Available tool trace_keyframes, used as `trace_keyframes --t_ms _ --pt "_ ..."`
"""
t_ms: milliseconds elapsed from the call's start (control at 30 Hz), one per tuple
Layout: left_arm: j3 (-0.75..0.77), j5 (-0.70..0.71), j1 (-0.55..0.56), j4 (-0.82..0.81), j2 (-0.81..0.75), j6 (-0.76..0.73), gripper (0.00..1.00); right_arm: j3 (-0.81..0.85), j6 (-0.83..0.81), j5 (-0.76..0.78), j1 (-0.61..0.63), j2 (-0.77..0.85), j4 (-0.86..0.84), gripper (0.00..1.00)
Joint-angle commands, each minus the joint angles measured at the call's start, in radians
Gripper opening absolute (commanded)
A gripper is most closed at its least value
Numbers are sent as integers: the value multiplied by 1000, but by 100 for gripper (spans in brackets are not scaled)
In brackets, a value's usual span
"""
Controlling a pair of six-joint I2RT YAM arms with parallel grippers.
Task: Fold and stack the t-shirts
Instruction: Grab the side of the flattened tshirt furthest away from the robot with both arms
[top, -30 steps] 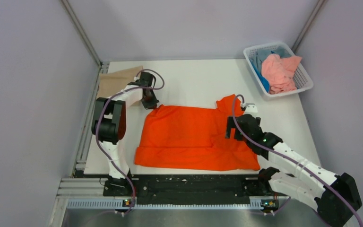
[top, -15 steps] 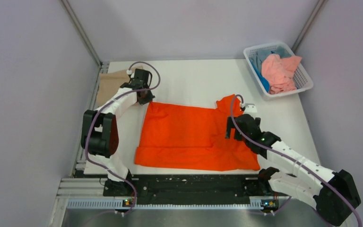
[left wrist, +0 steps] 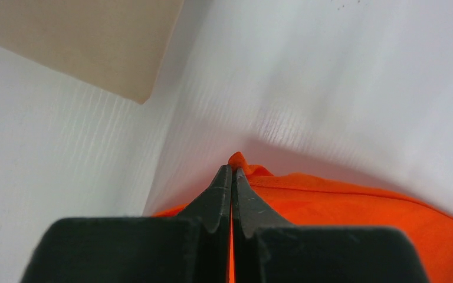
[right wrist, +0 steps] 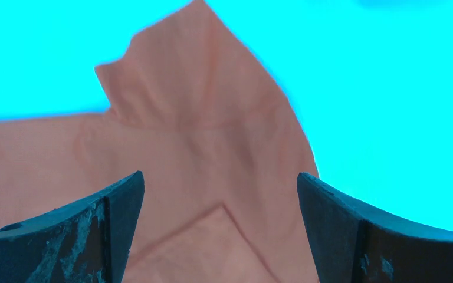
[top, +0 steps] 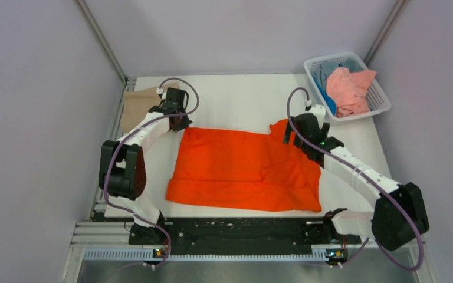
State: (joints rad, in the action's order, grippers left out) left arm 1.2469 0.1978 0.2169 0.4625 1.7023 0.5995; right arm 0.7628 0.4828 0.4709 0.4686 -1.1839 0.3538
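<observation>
left gripper [left wrist: 231,172] clenched on orange shirt [top: 236,171] corner; right gripper [right wrist: 219,178] spread wide above its sleeve | tan shirt [top: 137,105] looks folded beside left gripper; orange shirt unfolded; pink shirt [top: 347,88] in basket [top: 382,94]

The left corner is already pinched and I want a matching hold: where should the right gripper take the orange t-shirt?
Probably the far right sleeve, which juts out past the flat body of the orange t-shirt as a free flap. Come straight down from above: the right gripper hangs open over it, mirroring the left gripper shut on the far left corner.
</observation>
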Motion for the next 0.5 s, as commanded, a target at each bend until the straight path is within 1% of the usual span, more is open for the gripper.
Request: trace_keyframes --t_ms 0,100,300,333,467 --pt "-11 -7 2 -43 -22 7 0 146 -118 -4 -44 -139 -163 99" --pt "-15 -13 2 -48 -20 8 0 275 -176 -22 -58 -301 -198 98" --pt "-15 -17 2 -49 -22 -3 0 576 -188 -34 -121 -665 -97 88" --pt "-15 -14 2 -48 -22 -3 0 622 -190 -34 -127 -719 -76 85" --pt "-13 1 2 -43 -14 -7 0 743 -193 -46 -137 -858 -21 79"
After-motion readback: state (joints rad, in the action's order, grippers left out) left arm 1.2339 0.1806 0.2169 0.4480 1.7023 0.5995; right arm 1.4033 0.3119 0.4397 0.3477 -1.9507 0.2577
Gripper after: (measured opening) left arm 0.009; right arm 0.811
